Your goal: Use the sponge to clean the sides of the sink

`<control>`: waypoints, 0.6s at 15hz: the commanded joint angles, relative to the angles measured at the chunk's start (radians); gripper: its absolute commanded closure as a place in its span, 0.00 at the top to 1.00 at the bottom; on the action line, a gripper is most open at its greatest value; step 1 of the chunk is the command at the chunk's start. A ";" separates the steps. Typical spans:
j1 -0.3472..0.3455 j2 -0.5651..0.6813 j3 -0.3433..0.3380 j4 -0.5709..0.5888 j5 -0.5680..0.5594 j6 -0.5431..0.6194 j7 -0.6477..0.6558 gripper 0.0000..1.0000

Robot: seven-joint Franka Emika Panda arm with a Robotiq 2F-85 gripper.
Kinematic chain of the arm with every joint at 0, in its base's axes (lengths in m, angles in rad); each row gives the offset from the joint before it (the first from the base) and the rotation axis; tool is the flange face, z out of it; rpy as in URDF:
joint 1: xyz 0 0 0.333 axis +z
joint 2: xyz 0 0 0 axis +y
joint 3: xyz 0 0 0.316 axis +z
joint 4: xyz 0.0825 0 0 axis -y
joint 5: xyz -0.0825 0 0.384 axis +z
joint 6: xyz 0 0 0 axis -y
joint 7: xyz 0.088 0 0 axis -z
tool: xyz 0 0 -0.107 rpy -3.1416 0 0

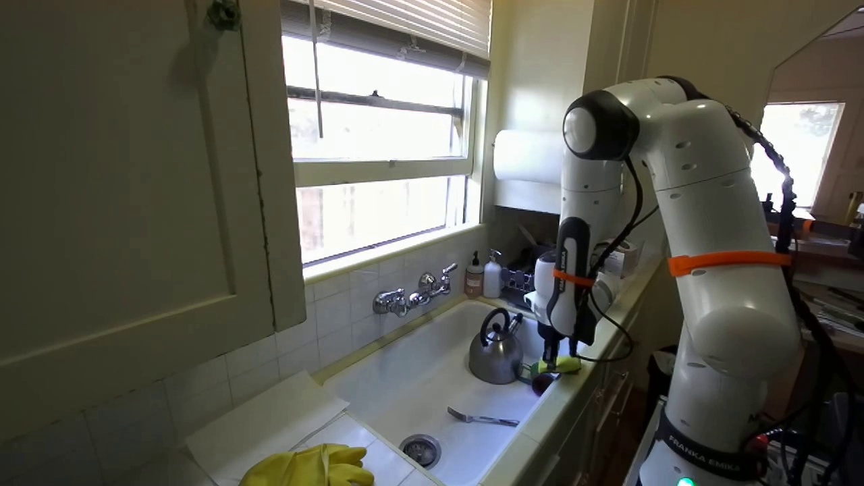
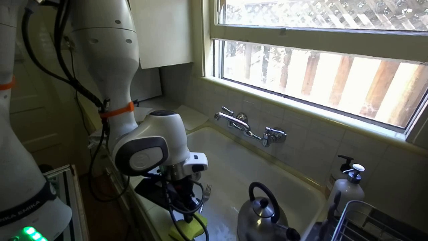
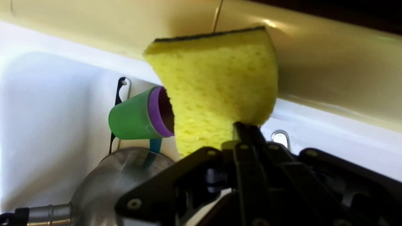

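Our gripper (image 3: 247,125) has its fingers drawn nearly together, apparently pinching the yellow sponge (image 3: 216,81) by one side. The sponge is at the front edge of the countertop (image 3: 333,59), on the robot's side, partly over the pale yellow rim and partly over the white sink (image 1: 412,378). We cannot tell whether it touches the sink's wall. We judge the grasp done and the wiping barely begun, if at all; no view shows us which stretch is clean, so we count all the sides as left to do.

Just beyond the sponge, along that front edge, a green cup (image 3: 130,119) lies on its side with a purple cup (image 3: 153,110) nested in it. The stainless-steel kettle (image 1: 495,361) stands beside them, towards the dish rack's (image 2: 356,201) end, and they could block the front corner there. A fork (image 1: 482,419) lies on the sink floor between the kettle and the drain (image 1: 421,450). The wall-mounted faucet (image 2: 235,122) over the back edge may hinder a pass below it. We should also mind the black cable (image 1: 603,361) looping beside the gripper. Yellow rubber gloves (image 1: 297,469) lie on the countertop past the sink's opposite end.
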 commanded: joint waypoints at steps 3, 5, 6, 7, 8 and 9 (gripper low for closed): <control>0.171 -0.011 -0.102 -0.002 0.049 0.048 0.019 0.01; 0.210 -0.008 -0.107 0.013 0.076 0.065 0.023 0.01; 0.237 -0.001 -0.116 0.025 0.096 0.071 0.026 0.01; 0.246 -0.002 -0.107 0.034 0.110 0.076 0.026 0.01; 0.269 0.007 -0.113 0.046 0.126 0.080 0.030 0.01; 0.284 0.019 -0.109 0.059 0.143 0.093 0.035 0.01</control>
